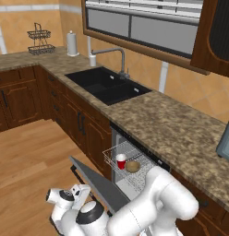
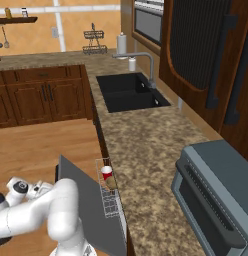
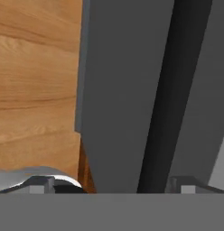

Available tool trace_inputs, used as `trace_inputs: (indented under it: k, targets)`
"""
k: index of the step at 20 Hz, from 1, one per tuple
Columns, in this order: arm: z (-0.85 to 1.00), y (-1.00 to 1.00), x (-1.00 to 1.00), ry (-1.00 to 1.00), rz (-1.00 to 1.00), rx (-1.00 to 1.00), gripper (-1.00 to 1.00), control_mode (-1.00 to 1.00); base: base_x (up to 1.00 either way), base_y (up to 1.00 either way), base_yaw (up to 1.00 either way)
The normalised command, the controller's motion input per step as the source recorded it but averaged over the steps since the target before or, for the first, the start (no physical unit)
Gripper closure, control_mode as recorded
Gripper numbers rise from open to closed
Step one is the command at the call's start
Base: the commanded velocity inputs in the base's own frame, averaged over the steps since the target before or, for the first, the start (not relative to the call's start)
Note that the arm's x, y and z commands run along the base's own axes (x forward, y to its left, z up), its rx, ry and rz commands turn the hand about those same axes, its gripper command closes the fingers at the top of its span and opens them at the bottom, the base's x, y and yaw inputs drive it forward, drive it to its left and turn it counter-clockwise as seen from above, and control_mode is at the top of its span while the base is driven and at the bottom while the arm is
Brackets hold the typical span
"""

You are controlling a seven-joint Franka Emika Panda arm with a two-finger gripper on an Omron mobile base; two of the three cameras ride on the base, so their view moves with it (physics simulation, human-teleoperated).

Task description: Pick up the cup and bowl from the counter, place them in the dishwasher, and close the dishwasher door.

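Note:
The red cup [image 1: 121,161] [image 2: 106,172] stands upright in the dishwasher's white wire rack [image 1: 111,156] [image 2: 109,202], which is pulled out under the counter [image 1: 171,129]. The tan bowl [image 1: 132,166] [image 2: 112,183] lies right beside the cup in the same rack. The dark grey dishwasher door [image 1: 100,184] [image 2: 86,210] [image 3: 118,103] slants half raised, and its black bar handle [image 3: 161,103] runs close past the hand. My gripper [image 1: 78,190] [image 2: 45,189] [image 3: 111,187] is low at the door's outer edge, open, with both fingertips on the outer side of the panel.
A black sink [image 1: 107,85] with a faucet is set in the counter to the left. A grey toaster oven [image 2: 216,195] stands on the counter at the right. Dark wooden cabinets [image 1: 79,120] line the wall, with wooden floor [image 1: 28,156] in front.

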Motion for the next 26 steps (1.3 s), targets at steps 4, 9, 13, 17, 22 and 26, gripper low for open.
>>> trace_inputs:
  k: [4,9,13,17,22,26]
  targets:
    - [-1.0,-0.91,0.68,0.0,0.13,-0.21,-1.0,-1.0,0.0,0.0,0.0]
    - [-1.0,-1.0,0.77,-0.01,0.19,-0.17,-1.0,-1.0,0.0,0.0,0.0]
    - [-0.73,-1.0,0.3,-0.18,0.25,-0.06,-1.0,-1.0,0.0,0.0,0.0]
    - [-0.47,-1.0,0.22,-0.1,0.24,-0.01,-1.0,-1.0,0.0,0.0,0.0]
    - [-0.08,-1.0,0.52,0.0,0.22,0.0,-1.0,-1.0,0.0,0.0,0.0]
    - [0.02,-1.0,0.37,0.0,0.2,0.0,-1.0,-1.0,0.0,0.0,0.0]
